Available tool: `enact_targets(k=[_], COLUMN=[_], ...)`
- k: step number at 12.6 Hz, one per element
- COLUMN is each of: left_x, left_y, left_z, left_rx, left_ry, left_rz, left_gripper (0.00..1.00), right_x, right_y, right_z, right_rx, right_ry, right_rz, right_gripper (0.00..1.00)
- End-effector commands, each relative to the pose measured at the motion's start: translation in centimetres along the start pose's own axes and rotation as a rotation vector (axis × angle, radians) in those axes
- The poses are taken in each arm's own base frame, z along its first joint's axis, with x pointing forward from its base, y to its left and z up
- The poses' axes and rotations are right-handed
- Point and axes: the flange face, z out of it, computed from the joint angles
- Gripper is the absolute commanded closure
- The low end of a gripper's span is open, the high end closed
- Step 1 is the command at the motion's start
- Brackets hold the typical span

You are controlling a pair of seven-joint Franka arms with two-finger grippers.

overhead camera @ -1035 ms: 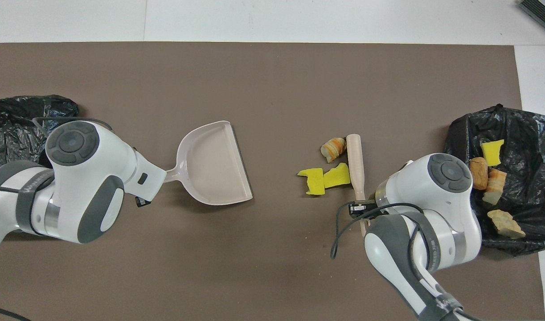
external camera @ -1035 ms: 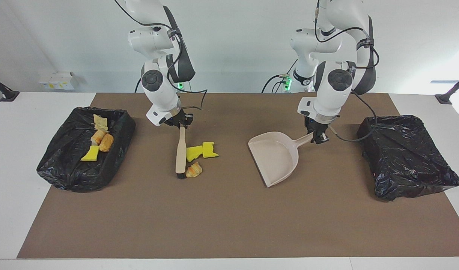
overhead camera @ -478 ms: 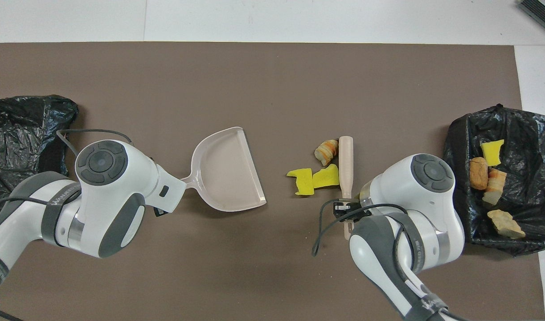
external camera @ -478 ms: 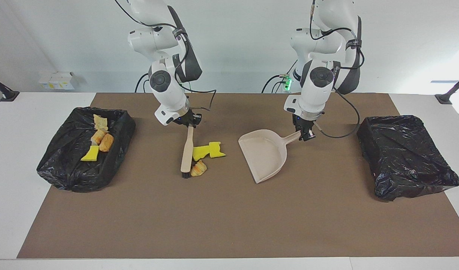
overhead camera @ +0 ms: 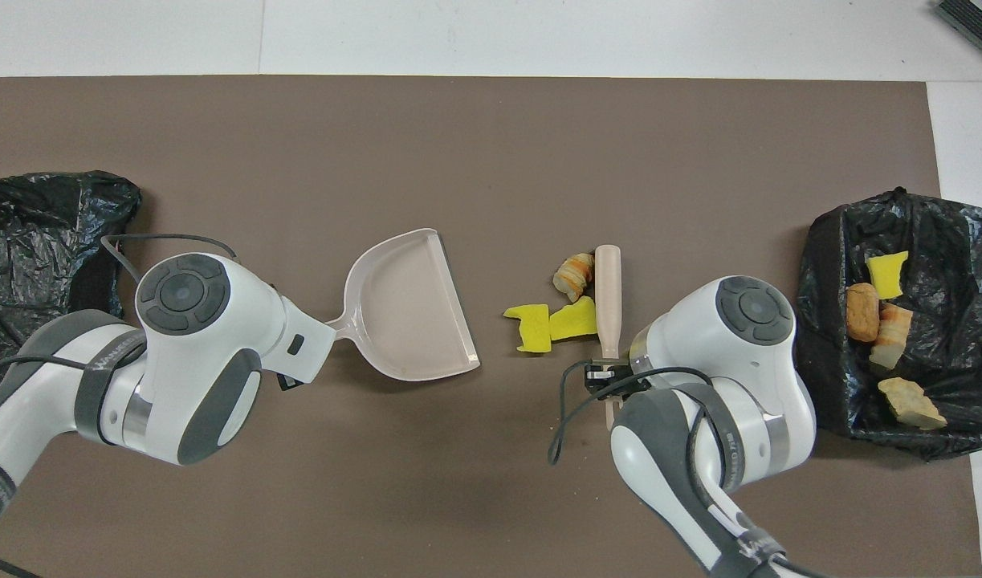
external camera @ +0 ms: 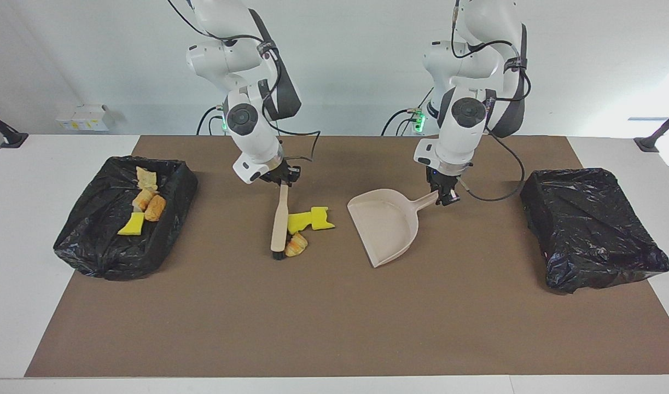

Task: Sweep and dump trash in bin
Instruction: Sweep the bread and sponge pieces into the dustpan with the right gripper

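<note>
Here trash (external camera: 307, 225) lies beside the brush (external camera: 280, 221), below right tool (external camera: 284, 179).

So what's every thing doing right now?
Beige plastic dustpan: empty, on the brown mat, handle held by left hand.
Wooden-handled brush: held by right hand, bristles down beside the trash.
Yellow sponge chunks and golden-brown bread lump: loose on the mat.
Black-bagged bin holding scraps: partly filled.
Other black-bagged bin: looks empty.
</note>
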Motion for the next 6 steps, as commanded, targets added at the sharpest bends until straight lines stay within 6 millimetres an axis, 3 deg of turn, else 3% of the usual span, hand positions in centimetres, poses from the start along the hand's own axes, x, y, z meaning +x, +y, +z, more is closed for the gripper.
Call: enact_targets(k=[1, 6], left_x=[-0.7, -0.9], left_y=[0.6, 0.5], left_z=[-0.2, -0.2], left_rx=[0.027, 0.027], left_ry=[0.006, 0.006], left_rz=[-0.021, -0.026], left_gripper=[1.0, 1.0], right_x=[1.0, 0.3], right_y=[-2.6, -8.9], right_z=[0.8, 1.9], right_rx=[0.033, 0.097], right_ry=[-0.01, -0.019], right_rz=[0.014, 0.051], right_gripper=[1.0, 1.0])
